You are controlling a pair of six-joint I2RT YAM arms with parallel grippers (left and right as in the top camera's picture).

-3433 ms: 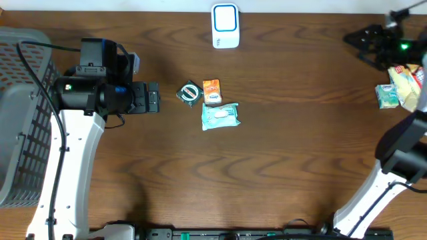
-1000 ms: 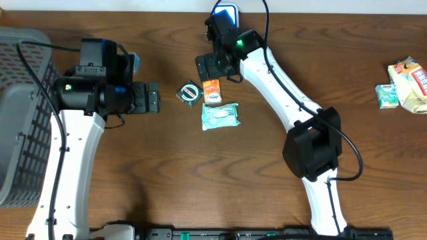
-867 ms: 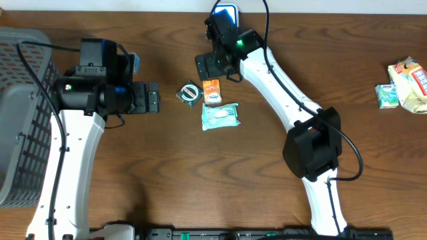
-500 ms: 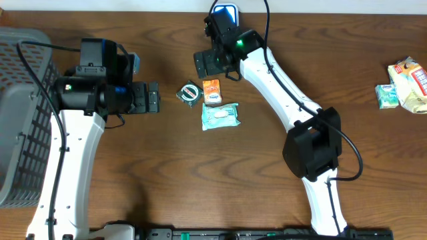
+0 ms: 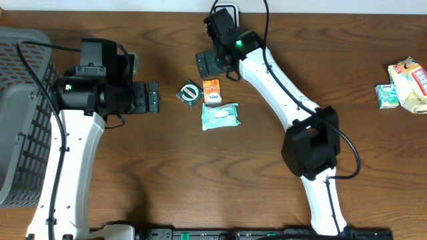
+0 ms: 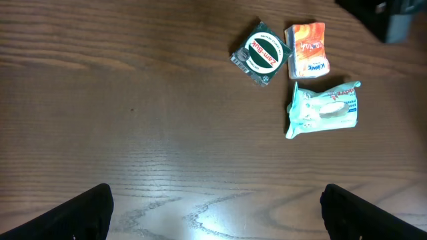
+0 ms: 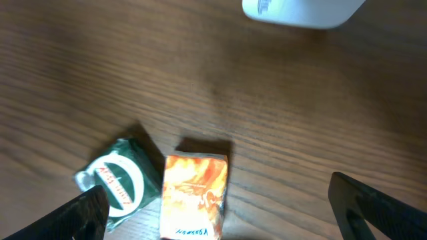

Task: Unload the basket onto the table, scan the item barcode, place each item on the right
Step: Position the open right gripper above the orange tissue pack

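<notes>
Right claw swung across, spread beside orange packet; only overhead shows basket.

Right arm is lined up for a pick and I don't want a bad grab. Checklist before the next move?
1. Right pincer open: ok.
2. Right pincer over the orange pack: not yet, it is just behind it, though the pack lies between the fingers in the wrist view.
3. Pack clear of neighbours: cannot tell. The tin sits close beside it and the wipes just below; contact is unclear.
4. Barcode side known: cannot tell, none is visible on the top face.
5. Path to the scanner: ok, nothing lies between it and the pack.
6. Left pincer out of the way: ok, open, off to the left of the items.
</notes>
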